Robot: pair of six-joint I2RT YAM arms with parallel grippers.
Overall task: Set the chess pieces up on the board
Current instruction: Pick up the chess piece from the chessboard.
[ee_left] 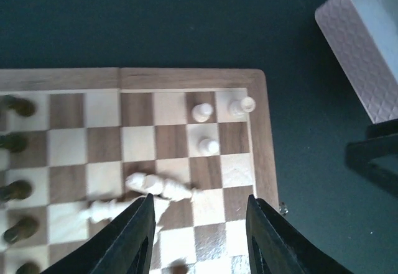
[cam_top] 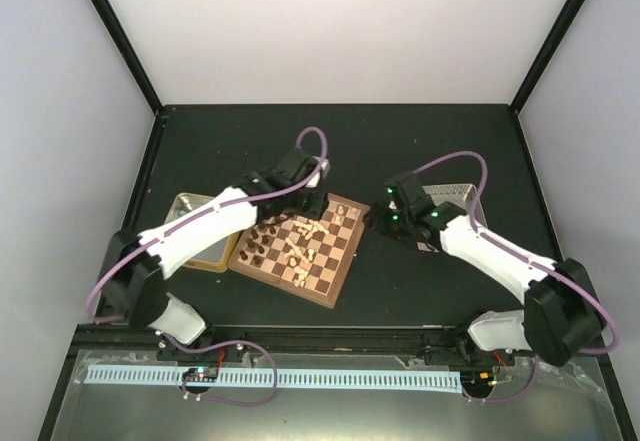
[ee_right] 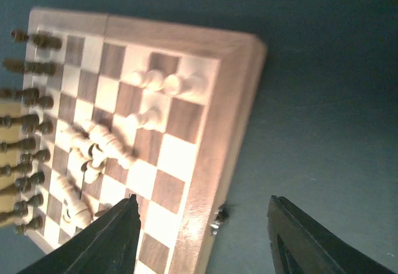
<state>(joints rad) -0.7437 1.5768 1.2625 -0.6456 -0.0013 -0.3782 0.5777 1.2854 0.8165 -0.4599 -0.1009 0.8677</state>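
Observation:
The board (cam_top: 350, 256) lies at an angle in the middle of the table. Dark chessmen (cam_top: 255, 246) stand in rows along its left side. Several cream chess pieces (cam_top: 300, 251) lie toppled in its middle, and three (ee_left: 209, 145) stand near its far right corner. My left gripper (cam_top: 312, 204) is open and empty above that corner; in the left wrist view (ee_left: 200, 199) a toppled cream piece (ee_left: 158, 186) lies just by its left finger. My right gripper (cam_top: 378, 219) is open and empty, and in the right wrist view (ee_right: 202, 202) it straddles the board's right rim (ee_right: 230, 100).
A gold tin tray (cam_top: 183, 211) sits left of the board, partly under the left arm. A pinkish-grey square tray (cam_top: 455, 193) sits behind the right gripper and shows in the left wrist view (ee_left: 364, 44). Black frame posts edge the dark table.

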